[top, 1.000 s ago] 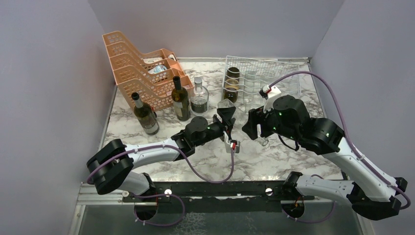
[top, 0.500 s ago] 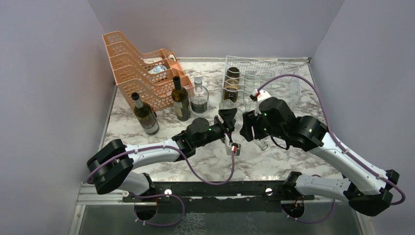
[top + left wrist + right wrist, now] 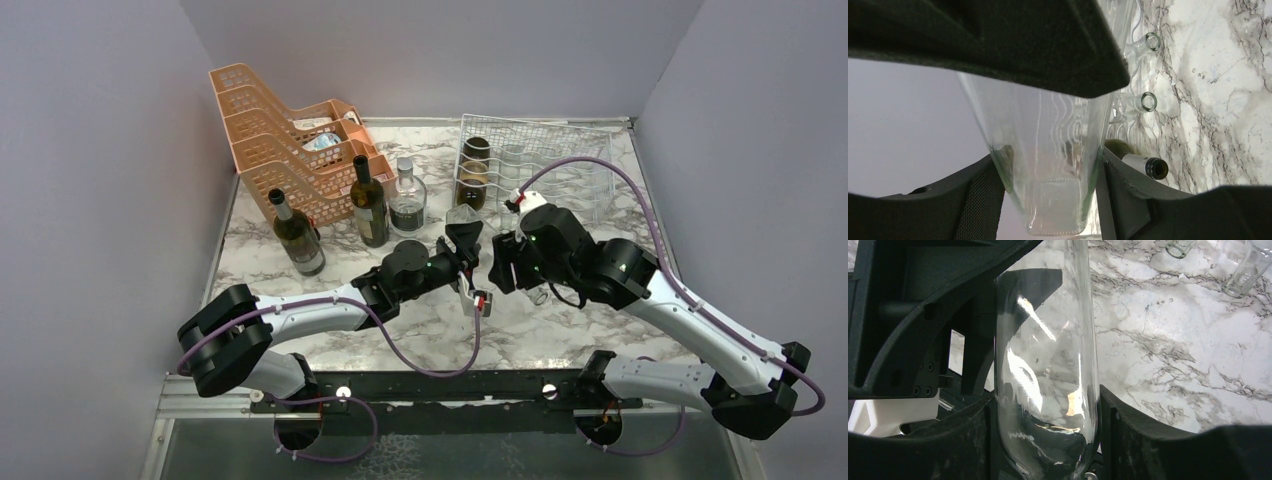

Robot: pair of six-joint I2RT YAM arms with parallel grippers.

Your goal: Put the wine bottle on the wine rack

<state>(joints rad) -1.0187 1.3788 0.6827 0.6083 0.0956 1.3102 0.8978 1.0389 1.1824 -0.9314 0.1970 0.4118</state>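
**A:** Layout, big things first?

**B:** Marble table (image 3: 560, 330). One wine rack (image 3: 585, 150); I place everything from it. One stack of orange trays (image 3: 270, 130), well left of the rack.

**A:** Arms?

**B:** Two, meeting just in front of the rack. The left gripper (image 3: 462, 240) is clamped on the clear bottle (image 3: 1048, 150), which is lifted off the table near the rack's front left corner. The right gripper (image 3: 503, 262) has both jaws against the same glass. It reads as a hand-over. The rack sits on the right arm's side, so that arm likely makes the placement. Risk: slick glass and a mistimed release.

**A:** Bottle count?

**B:** One in the air. Three standing left of the rack: green bottle (image 3: 298, 235), second green bottle (image 3: 369, 203), squat bottle (image 3: 406, 198). In the rack, one dark bottle (image 3: 1143, 164) and two clear necks (image 3: 1148, 101). Beyond that I can't tell.
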